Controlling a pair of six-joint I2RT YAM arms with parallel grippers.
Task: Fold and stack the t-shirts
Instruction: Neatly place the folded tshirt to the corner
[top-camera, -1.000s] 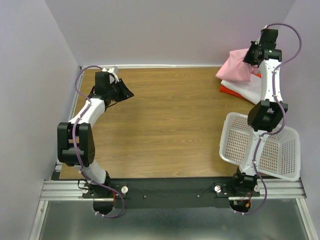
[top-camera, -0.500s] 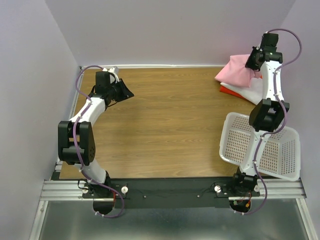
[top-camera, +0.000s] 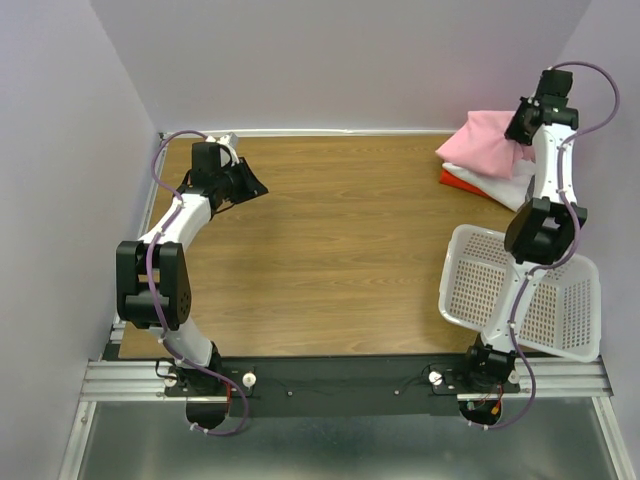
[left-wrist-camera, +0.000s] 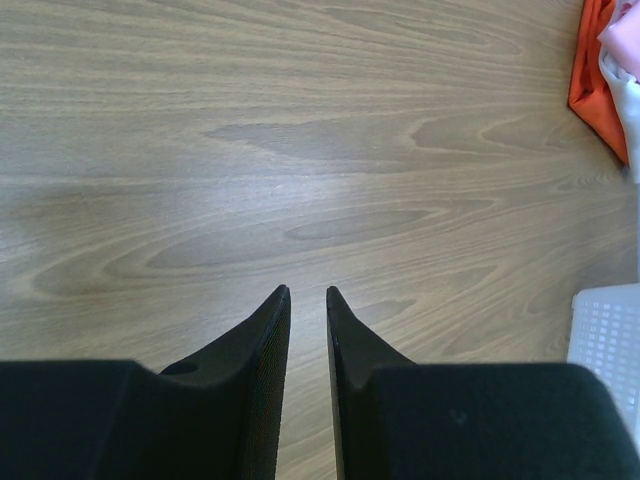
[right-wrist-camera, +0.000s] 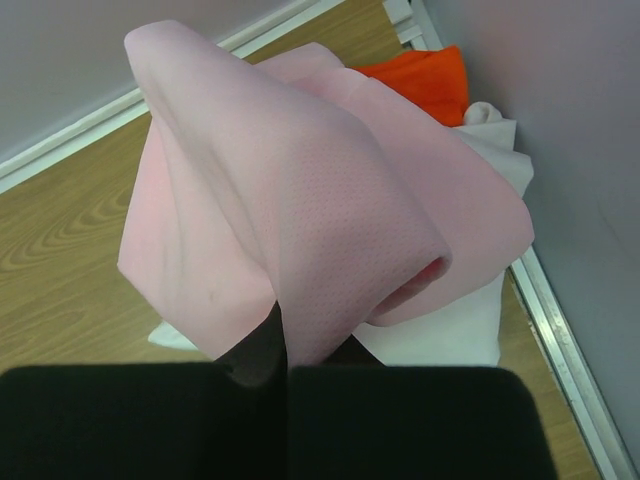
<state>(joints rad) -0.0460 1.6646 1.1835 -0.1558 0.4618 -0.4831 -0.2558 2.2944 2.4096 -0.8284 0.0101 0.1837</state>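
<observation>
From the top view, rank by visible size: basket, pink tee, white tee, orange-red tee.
1. basket
2. pink tee
3. white tee
4. orange-red tee, only a sliver showing
Pink versus white is unsure: pink covers part of white.

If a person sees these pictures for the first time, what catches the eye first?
The pink t-shirt first: the right gripper is shut on it and holds it bunched over the white t-shirt and orange-red t-shirt in the far right corner. Next, the white basket by the right arm's base, and the left gripper, slightly open and empty, over the wooden table.
</observation>
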